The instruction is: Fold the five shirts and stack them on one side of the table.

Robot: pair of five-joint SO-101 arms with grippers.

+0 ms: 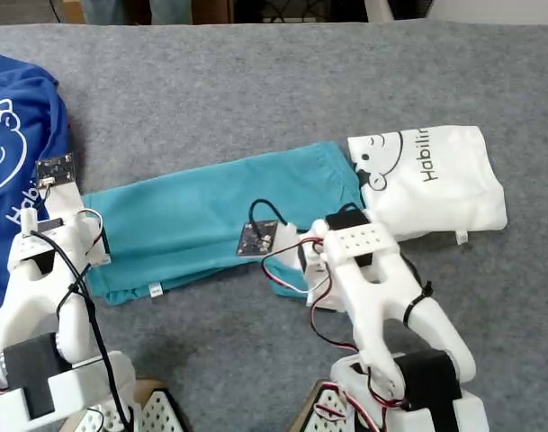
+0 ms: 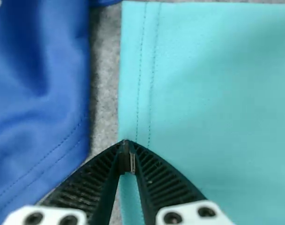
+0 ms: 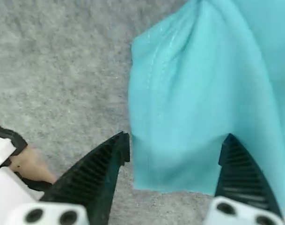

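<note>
A teal shirt [image 1: 220, 207], folded into a long strip, lies across the middle of the grey table [image 1: 256, 81]. My left gripper [image 1: 86, 236] stands at the strip's left end. In the left wrist view it [image 2: 126, 149] is shut on the hem of the teal shirt [image 2: 217, 93]. My right gripper [image 1: 290, 270] stands over the strip's near right corner. In the right wrist view it [image 3: 175, 140] is open, with the corner of the teal shirt [image 3: 203, 84] between its fingers. A folded white shirt [image 1: 435, 189] lies at the right and a blue shirt [image 1: 17, 153] at the left.
The blue shirt [image 2: 34, 93] lies close beside the teal hem, with a narrow strip of grey cover between them. The white shirt lies close beside the teal strip's right end. Bare grey cover runs along the back of the table and between the two arm bases.
</note>
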